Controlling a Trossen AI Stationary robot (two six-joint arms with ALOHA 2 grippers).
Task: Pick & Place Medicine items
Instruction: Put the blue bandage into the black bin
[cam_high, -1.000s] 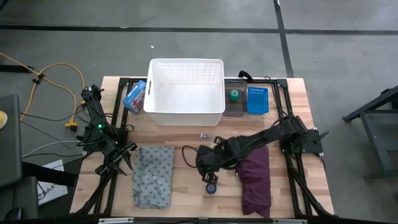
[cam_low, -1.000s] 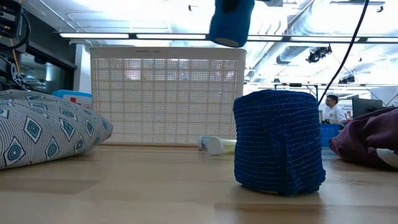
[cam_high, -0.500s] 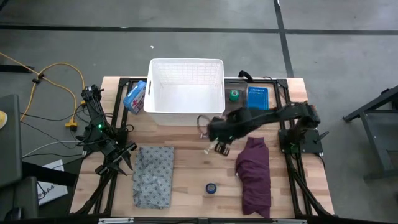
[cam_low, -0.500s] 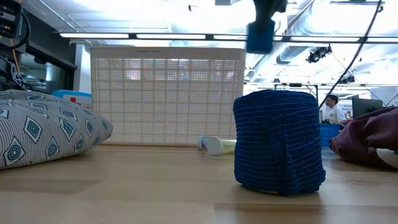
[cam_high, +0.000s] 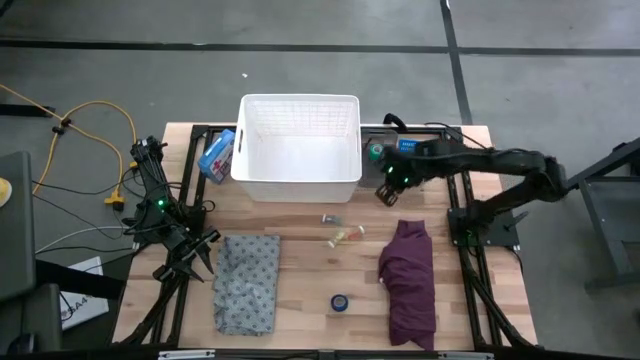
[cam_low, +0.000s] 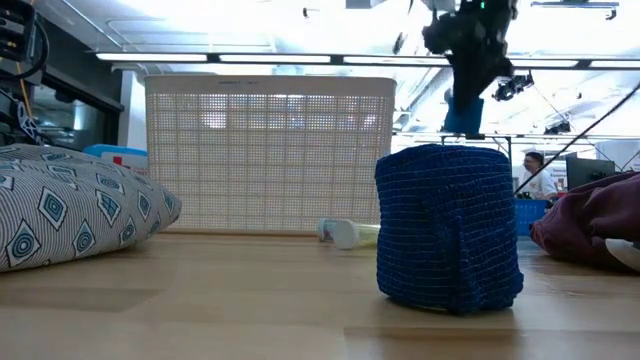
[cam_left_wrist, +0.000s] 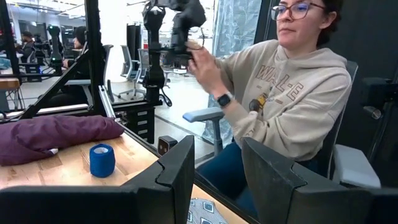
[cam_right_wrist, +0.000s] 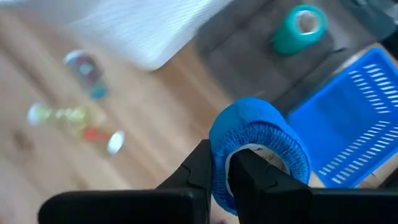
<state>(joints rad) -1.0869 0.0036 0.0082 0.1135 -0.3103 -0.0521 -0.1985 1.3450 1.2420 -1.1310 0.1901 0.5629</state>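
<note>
My right gripper (cam_high: 386, 190) hangs above the table beside the white basket's near right corner, shut on a blue tape roll (cam_right_wrist: 258, 146). A second blue roll (cam_high: 340, 302) stands on its end near the table's front. The yellowish tube (cam_high: 347, 236) and the small vial (cam_high: 328, 218) lie on the wood in front of the white basket (cam_high: 300, 150). The green roll (cam_high: 375, 152) sits in a grey tray. My left gripper (cam_left_wrist: 217, 180) waits open at the table's left edge. My right gripper holds the blue roll by its wall (cam_right_wrist: 219, 155), one finger inside the roll's hole and one outside. The fingers slant steeply down from above. The roll is lifted clear of the table (cam_low: 463, 112).
A blue slotted basket (cam_high: 413, 160) stands beside the grey tray (cam_high: 377, 172) at the far right. A purple cloth (cam_high: 408, 280) lies near the right, a grey patterned cloth (cam_high: 247, 282) near the left. A person (cam_left_wrist: 292, 93) sits beyond the table.
My right gripper has swung from above the near middle of the table, over the standing blue roll, toward the far right edge and has rolled about its own line. It has stayed shut on the held blue roll at about the same height.
</note>
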